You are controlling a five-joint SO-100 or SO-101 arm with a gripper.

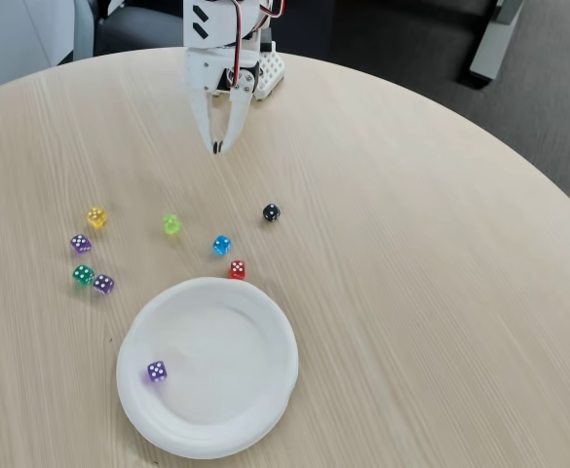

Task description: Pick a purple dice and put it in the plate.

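Observation:
The purple dice [156, 370] lies inside the plate [228, 351], on its left part, clear of the rim. The round white plate sits near the table's front edge. My gripper [216, 147] hangs over the far side of the table, pointing down, well away from the plate. Its two white fingers meet at the tips and hold nothing.
Loose dice lie between gripper and plate: yellow [95, 216], lime [171, 223], black [271, 212], blue [221, 245] and red [237, 269] close to the plate's rim. At the left sit two paler purple dice [80, 243] [103, 284] and a green one [83, 275].

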